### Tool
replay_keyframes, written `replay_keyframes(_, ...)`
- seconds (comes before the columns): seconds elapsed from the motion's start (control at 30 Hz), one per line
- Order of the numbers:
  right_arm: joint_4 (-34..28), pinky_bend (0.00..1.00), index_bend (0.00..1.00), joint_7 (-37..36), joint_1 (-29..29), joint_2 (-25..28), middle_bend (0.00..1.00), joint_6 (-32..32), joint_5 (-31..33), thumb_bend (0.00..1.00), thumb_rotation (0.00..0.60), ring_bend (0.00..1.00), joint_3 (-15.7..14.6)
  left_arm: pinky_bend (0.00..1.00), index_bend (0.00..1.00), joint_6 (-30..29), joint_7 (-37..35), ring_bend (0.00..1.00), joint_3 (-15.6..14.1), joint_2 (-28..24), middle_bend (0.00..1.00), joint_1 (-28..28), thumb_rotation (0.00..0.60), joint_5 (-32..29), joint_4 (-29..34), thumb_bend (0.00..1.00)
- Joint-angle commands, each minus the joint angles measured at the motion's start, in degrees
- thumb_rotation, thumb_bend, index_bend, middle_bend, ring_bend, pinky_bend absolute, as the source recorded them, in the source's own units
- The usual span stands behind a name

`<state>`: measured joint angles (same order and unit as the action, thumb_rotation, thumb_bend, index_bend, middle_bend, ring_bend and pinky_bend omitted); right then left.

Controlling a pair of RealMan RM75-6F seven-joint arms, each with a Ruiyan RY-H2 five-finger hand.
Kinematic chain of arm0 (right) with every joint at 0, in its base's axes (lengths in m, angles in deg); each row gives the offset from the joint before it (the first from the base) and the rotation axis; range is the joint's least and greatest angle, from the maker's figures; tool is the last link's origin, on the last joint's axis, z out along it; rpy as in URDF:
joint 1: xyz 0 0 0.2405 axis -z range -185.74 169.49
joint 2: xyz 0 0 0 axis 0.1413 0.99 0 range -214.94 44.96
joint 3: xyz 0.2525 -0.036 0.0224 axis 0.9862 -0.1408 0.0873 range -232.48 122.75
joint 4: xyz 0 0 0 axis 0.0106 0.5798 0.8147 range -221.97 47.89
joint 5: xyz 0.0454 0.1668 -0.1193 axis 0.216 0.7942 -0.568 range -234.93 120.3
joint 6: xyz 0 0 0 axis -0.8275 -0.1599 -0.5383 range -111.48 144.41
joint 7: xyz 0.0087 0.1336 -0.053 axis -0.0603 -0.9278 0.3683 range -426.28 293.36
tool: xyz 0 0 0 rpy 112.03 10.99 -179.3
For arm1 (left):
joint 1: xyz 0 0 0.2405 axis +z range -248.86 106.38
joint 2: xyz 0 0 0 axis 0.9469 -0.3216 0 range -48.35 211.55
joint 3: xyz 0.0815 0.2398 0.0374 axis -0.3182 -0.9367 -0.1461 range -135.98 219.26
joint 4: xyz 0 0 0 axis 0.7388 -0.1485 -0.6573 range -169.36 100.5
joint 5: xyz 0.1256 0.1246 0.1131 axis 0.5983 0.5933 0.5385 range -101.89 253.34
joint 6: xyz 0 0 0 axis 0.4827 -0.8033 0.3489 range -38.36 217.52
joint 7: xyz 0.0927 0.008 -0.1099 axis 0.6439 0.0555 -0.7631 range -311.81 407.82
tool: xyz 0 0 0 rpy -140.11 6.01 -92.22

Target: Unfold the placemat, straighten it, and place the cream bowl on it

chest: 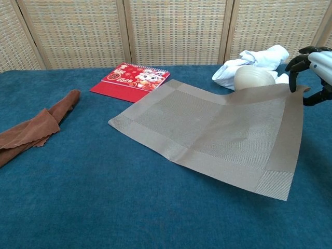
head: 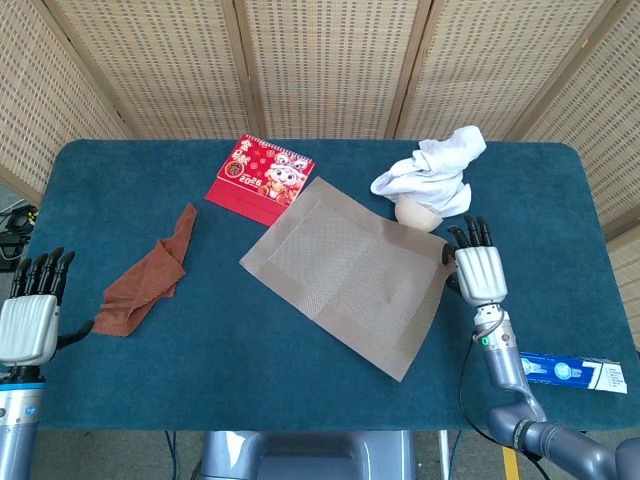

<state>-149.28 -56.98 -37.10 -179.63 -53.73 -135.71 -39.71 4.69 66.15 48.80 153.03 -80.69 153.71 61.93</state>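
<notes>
One blue table [head: 150, 370]. One unfolded tan placemat [head: 345, 275], far corner pinched and lifted by right hand [head: 478, 272]. One white cloth [head: 430, 172]. One rust cloth [head: 150, 275]. One red calendar [head: 258, 176]. One cream bowl [head: 418, 213], tipped against white cloth behind placemat. Left hand [head: 28, 322] empty, fingers straight.

A folding screen [head: 320, 65] of woven rattan panels in pale wooden frames closes off the whole far side, from ten o'clock round to two o'clock. Before it stands the bench [head: 200, 340], covered edge to edge in deep teal carpet-like cloth with rounded corners. Grey metal framing [head: 310, 455] shows under its near edge at six o'clock. Light is even and soft.
</notes>
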Motion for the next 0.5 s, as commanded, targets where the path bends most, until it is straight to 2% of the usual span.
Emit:
replay_keyframes(0.03,1.11,0.0,0.67,0.61,-0.71,0.61,0.32,0.6,0.54,0.58,0.6,0.01,0.44,0.0,0.0,0.2,0.13,0.0,-0.01,0.12,0.0,-0.09,0.6,-0.19,-0.16,0.12)
replay_keyframes(0.5,4.25,0.0,0.66,-0.28,-1.44,2.66,0.32,1.82,2.74,0.58,0.6,0.02,0.74,0.0,0.0,0.58,1.0,0.0,-0.05,0.69,0.0,-0.46,0.6,-0.62,-0.59,0.12)
